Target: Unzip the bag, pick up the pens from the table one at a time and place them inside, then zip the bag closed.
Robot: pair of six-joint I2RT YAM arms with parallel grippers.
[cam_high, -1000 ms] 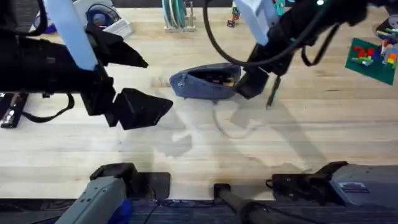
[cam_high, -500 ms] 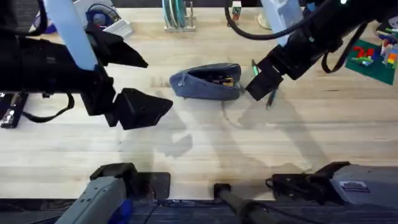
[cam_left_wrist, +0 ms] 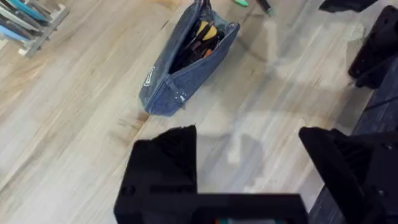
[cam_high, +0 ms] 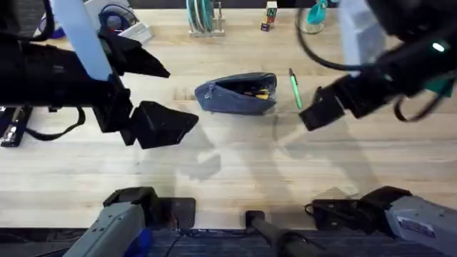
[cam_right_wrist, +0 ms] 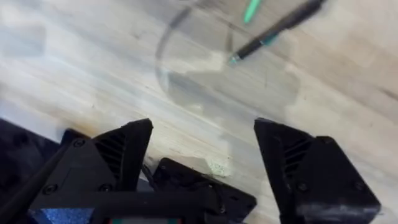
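The right gripper [cam_high: 323,114] is hanging above the table [cam_high: 235,164] with its two black fingers [cam_right_wrist: 311,174] spread apart and nothing between them, just off the near end of the green pen [cam_high: 293,88]. In the right wrist view a black pen [cam_right_wrist: 277,30] is lying on the wood beyond those fingers, with the green one crossing close beside it, so two pens are resting loose on the table. The left gripper [cam_high: 146,93] is hovering well to the left, its two fingers [cam_left_wrist: 163,168] also spread wide and empty. One bag [cam_high: 237,93] is sitting between the two grippers, toward the far edge of the table near its middle, with the green pen just off its right end. Its zipper is standing open, and orange and dark items are showing inside the opening in the left wrist view.
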